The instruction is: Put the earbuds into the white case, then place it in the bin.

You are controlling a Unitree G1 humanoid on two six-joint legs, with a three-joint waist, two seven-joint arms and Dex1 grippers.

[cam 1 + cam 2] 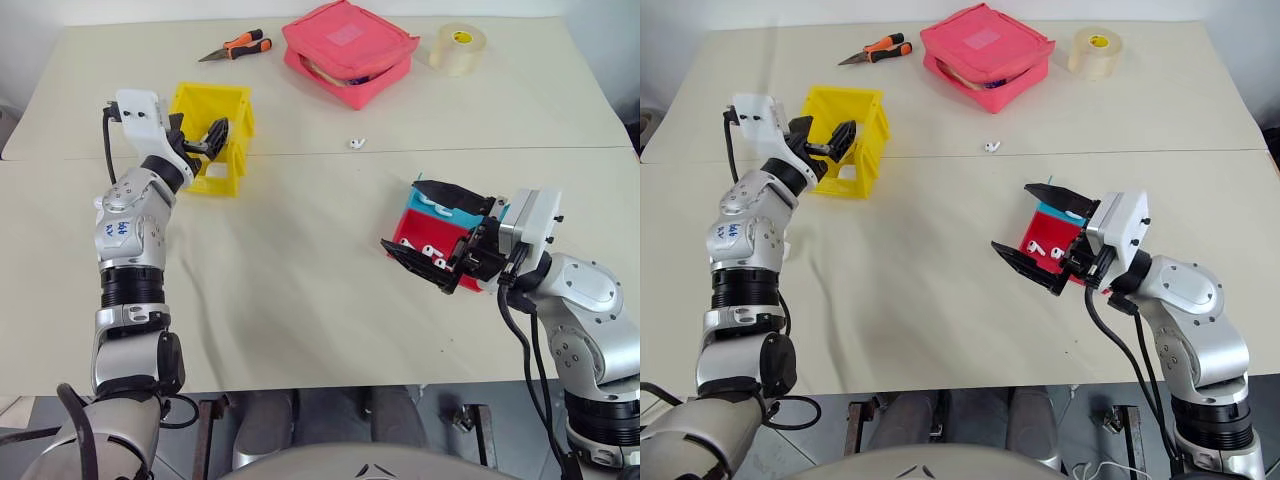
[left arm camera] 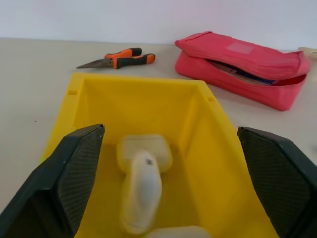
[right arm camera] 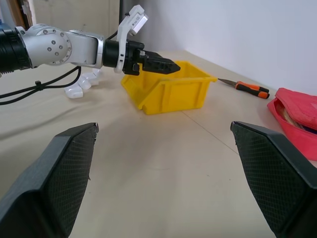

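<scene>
- Left claw (image 1: 203,142) hung over the yellow bin (image 1: 236,155), fingers spread wide and holding nothing.
- White case (image 2: 143,153) lay inside the bin, on its floor between the claw's two fingers — a second white piece seemed to lean on it, possibly its open lid or another case; the wrist view was too soft to tell.
- Right claw (image 1: 1040,240) stood wide open above the surface (image 1: 300,260), empty, over the red and blue tray (image 1: 1048,238).
- Earbuds (image 1: 1036,247) rested in the tray's red part; one more earbud (image 1: 356,143) lay loose on the surface in front of the pink pouch (image 1: 350,50).
- Pliers (image 1: 238,47) and tape roll (image 1: 458,47) sat at the far edge, well apart from the bin.
</scene>
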